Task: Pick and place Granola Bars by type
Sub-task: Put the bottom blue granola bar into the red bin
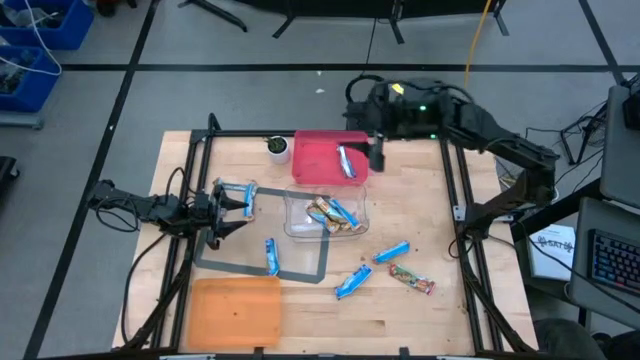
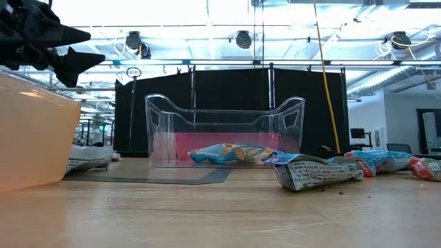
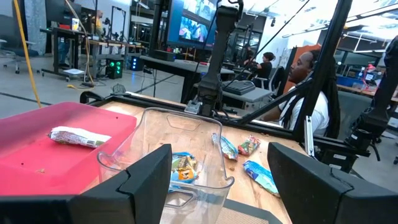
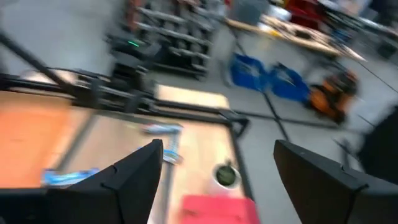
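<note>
On the left side of the table (image 1: 400, 320), my left hand (image 1: 232, 208) hovers with its fingers spread and nothing between them. A blue granola bar (image 1: 238, 192) lies just beside it, near the upper fingertip, at the corner of the grey mat (image 1: 300, 275). Below it, at the table's near-left corner, sits the orange tray (image 1: 235, 312). A second blue bar (image 1: 271, 256) lies on the mat, a little to the right of my left hand and apart from it.

Toward the middle, the clear bin (image 1: 300, 215) holds several bars (image 1: 333, 216), tan and blue mixed together; my left wrist view looks straight at this bin (image 3: 180, 155). Behind it stands the small white cup (image 1: 278, 148), and next to that the red tray (image 1: 315, 160), with one wrapped bar (image 1: 345, 163) lying in it.

My right hand (image 1: 378, 152) hangs at the red tray's right edge, fingers wide apart and empty; the bar in the tray lies just to its left, not touching.

Further right on the bare table lie two more blue bars (image 1: 391, 253), (image 1: 353, 282) and one red and green bar (image 1: 411, 278), all well apart from both hands.
</note>
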`<state>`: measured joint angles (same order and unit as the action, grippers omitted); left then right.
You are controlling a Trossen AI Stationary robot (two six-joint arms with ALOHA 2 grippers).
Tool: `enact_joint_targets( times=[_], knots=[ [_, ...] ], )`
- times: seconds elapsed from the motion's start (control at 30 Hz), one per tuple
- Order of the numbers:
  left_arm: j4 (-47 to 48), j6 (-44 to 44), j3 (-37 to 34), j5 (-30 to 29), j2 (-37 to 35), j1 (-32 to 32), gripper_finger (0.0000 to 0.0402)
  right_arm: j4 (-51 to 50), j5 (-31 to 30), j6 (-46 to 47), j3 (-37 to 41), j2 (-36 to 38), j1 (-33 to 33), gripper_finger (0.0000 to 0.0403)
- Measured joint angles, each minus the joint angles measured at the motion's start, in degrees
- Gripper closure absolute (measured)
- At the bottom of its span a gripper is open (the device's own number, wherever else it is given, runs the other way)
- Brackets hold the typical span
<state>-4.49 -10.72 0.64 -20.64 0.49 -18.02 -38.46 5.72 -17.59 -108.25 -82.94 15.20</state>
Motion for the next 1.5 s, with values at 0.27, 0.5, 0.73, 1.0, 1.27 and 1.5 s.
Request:
enact_joint_targets(
  times=[0.27,0.5,0.73,1.0,1.27,1.5],
  knots=[
    [0.00,-0.02,0.00,0.00,-0.02,-0.01,0.0133,-1.94,15.66,0.37,0.00,3.57,-0.55,0.0104],
    [-0.01,-0.01,0.00,0.00,-0.01,0.00,0.0133,-6.86,18.42,-2.59,0.00,4.88,-5.31,0.0104],
    [-0.02,0.00,0.02,0.00,-0.02,0.00,0.0133,-16.91,9.82,-9.48,0.00,4.26,-11.53,0.0104],
    [-0.02,0.00,0.00,0.00,0.00,-0.02,0.0133,-18.81,9.17,-8.14,0.00,3.56,-16.33,0.0105],
    [-0.01,-0.01,0.00,0.00,0.00,-0.01,0.0133,-21.66,9.31,-6.31,0.00,0.32,-19.57,0.0105],
    [-0.02,0.00,0.00,0.00,-0.02,-0.02,0.0133,-23.28,9.15,-6.03,0.00,-2.99,-22.50,0.0106]
  ],
)
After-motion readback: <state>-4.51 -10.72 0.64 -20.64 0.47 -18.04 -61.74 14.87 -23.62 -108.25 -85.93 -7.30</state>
